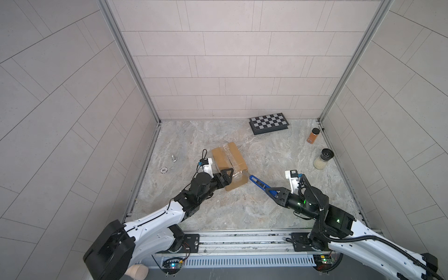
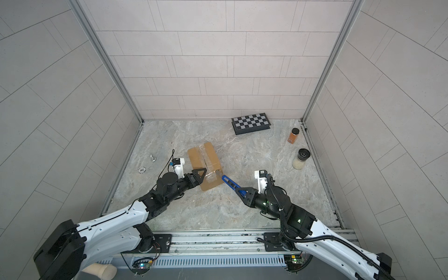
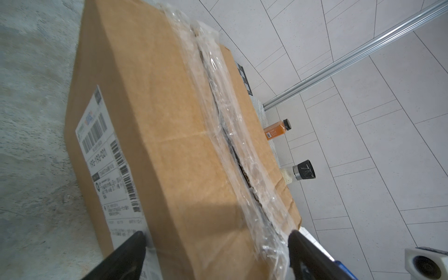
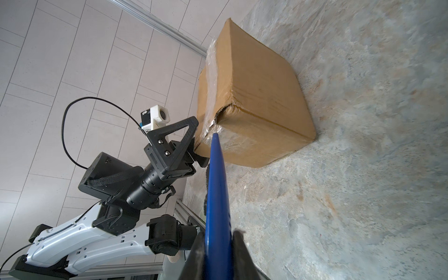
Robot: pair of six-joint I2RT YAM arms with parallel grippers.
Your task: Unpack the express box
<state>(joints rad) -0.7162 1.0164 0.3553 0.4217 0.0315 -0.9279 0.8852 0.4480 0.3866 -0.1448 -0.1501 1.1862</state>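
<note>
Left pincer (image 1: 224, 178) spread wide, bracing the near end of the express box (image 1: 229, 160) mid-tabletop (image 1: 266, 206); right pincer (image 1: 272, 192) clenched on a blue box cutter (image 1: 260, 183), tip at the box's taped near corner; seam tape (image 3: 225, 126) partly slit — flaps shut, contents not out; most of the task remains.

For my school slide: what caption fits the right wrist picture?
A blue cutter pokes the taped corner of a brown cardboard box.
</note>
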